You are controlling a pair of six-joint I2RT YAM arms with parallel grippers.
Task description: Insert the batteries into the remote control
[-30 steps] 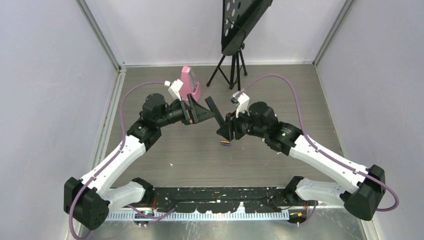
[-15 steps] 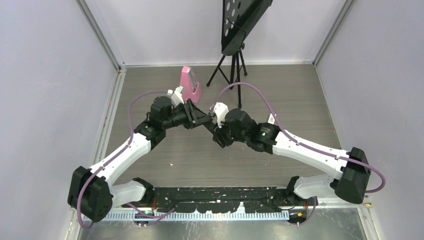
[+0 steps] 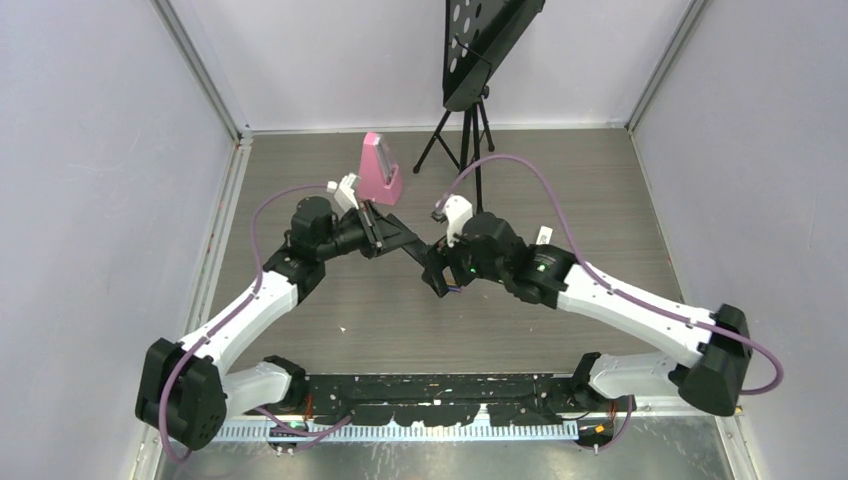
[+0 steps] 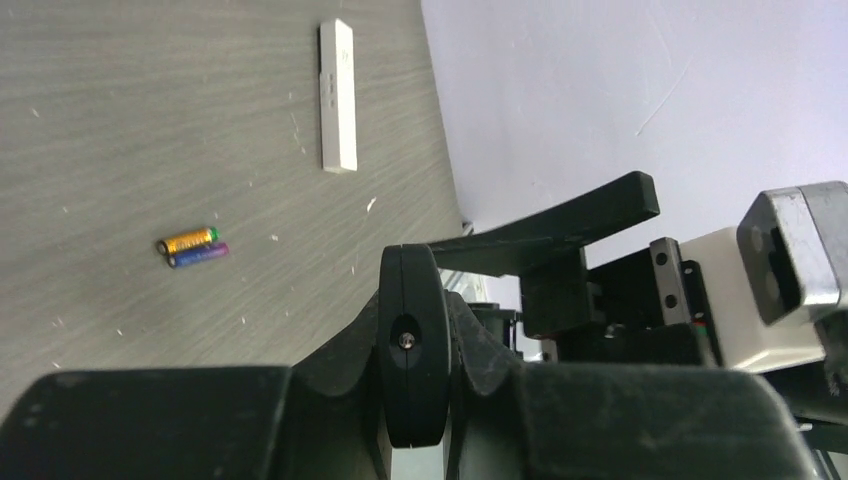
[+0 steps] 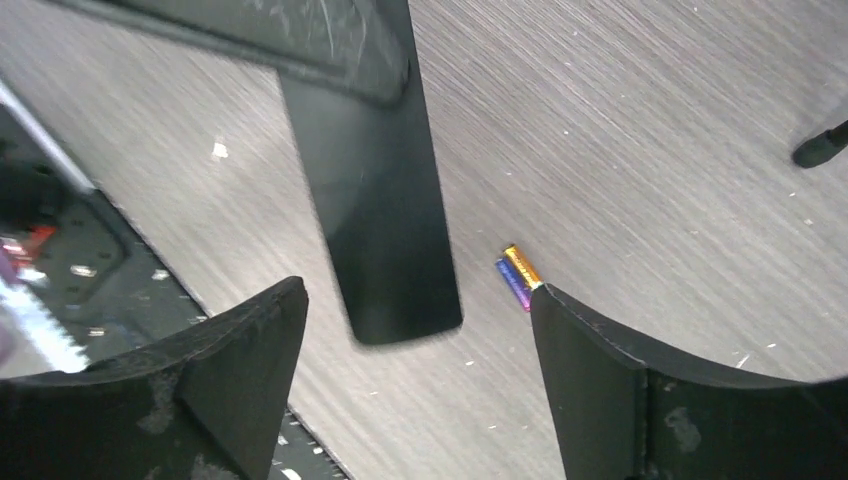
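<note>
Moved: both arms have come down a little near the table's middle and the remote [image 5: 385,200] has changed hands, from the right gripper [image 5: 415,300] to the left gripper [image 3: 410,246]; the left jaws, wide a second ago, have clamped, and the right jaws have let go
Left gripper: clenched on the remote's upper part, holding it in the air, tilted
Right gripper: released, with a finger on either side of the remote's lower end and a gap on both sides
Remote: off the table [image 4: 150,120], hanging between the two grippers near the middle
Batteries [image 5: 520,275]: two, one gold and one purple, lying side by side and touching on the table under the right gripper, not picked up
White remote [image 4: 337,95]: flat on the table, further right, well apart from the batteries
Done: the remote is lifted and passed to the left side
Left: both batteries have yet to go in
Unclear: probably the back cover is a step to come, but the dark remote does not show whether it is on or off
</note>
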